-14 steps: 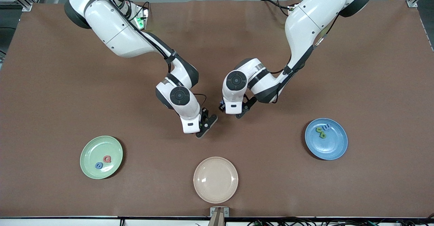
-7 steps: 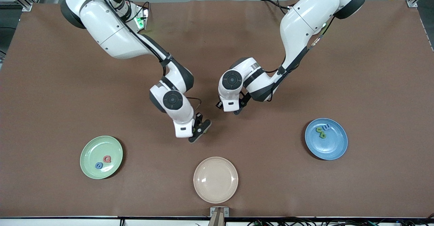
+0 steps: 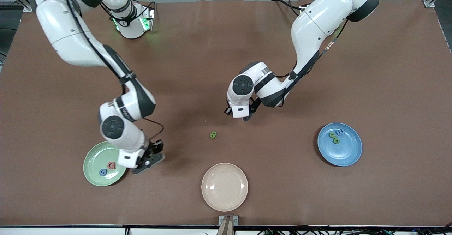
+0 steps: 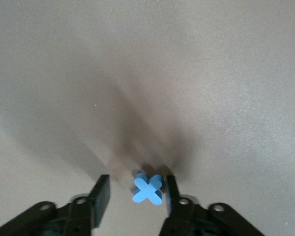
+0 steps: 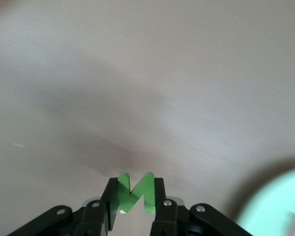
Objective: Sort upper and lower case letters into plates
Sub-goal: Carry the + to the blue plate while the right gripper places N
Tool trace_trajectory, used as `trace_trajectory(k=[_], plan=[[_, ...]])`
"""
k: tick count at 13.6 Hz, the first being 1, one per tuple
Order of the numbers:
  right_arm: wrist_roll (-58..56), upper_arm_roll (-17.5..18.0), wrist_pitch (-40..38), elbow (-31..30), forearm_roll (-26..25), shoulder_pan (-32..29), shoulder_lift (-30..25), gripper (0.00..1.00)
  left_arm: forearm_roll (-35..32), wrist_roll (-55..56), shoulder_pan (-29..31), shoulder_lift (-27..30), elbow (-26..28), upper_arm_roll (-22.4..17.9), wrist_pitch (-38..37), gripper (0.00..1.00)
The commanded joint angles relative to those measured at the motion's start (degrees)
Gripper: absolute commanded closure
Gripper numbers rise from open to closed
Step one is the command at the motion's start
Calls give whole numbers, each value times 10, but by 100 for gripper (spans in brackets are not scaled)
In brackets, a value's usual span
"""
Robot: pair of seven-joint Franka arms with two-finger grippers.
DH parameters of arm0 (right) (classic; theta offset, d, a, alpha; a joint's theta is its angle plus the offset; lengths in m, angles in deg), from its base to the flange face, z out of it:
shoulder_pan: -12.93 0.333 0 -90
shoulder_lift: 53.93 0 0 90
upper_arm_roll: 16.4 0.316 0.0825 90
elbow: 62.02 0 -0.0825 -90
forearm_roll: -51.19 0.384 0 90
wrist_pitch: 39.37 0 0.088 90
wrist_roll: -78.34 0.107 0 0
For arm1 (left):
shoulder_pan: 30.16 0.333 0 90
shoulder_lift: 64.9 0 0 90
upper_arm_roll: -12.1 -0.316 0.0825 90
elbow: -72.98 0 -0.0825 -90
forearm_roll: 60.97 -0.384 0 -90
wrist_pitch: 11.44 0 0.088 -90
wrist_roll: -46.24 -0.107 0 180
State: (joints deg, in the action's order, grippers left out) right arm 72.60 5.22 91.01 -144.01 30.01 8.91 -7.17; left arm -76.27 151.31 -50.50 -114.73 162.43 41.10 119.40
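My right gripper (image 3: 150, 161) is over the table beside the pale green plate (image 3: 94, 157), toward the table's middle. It is shut on a green letter N (image 5: 148, 189), held upright between its fingers (image 5: 133, 195). The green plate's edge shows in the right wrist view (image 5: 280, 206). It holds a pink-red letter (image 3: 112, 165) and a blue letter (image 3: 103, 172). My left gripper (image 3: 243, 116) is low over the table's middle, open (image 4: 135, 184), with a blue letter x (image 4: 148, 189) between its fingers. A green letter (image 3: 213, 134) lies loose on the table. The blue plate (image 3: 348, 154) holds green (image 3: 334, 138) and blue (image 3: 340, 132) letters.
A cream-beige plate (image 3: 224, 187) sits near the table's front edge, nearer the camera than the loose green letter. The brown table cover spreads wide round all three plates.
My right arm swung from the table's middle to beside the green plate, carrying the N. This uncovered the loose green letter. My left gripper barely moved.
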Motion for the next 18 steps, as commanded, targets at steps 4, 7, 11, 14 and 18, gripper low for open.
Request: trace_trajectory(k=[4, 7, 11, 14, 18], plan=[[-28, 8, -40, -21, -2, -90, -23, 88, 5, 5, -7, -28, -13, -3, 2, 87], [-24, 4, -40, -19, -4, -102, -19, 59, -1, 0, 3, -11, -15, -3, 4, 99], [-24, -5, -36, -8, -4, -98, -14, 18, -53, -46, 38, 16, -79, -32, -90, 100], [46, -5, -39, 2, -2, -73, -14, 0, -82, -163, 104, 37, -83, -32, -142, 99], [329, -5, -41, 3, -2, 15, -14, 0, -112, -369, 205, 52, -82, -32, -211, 98]])
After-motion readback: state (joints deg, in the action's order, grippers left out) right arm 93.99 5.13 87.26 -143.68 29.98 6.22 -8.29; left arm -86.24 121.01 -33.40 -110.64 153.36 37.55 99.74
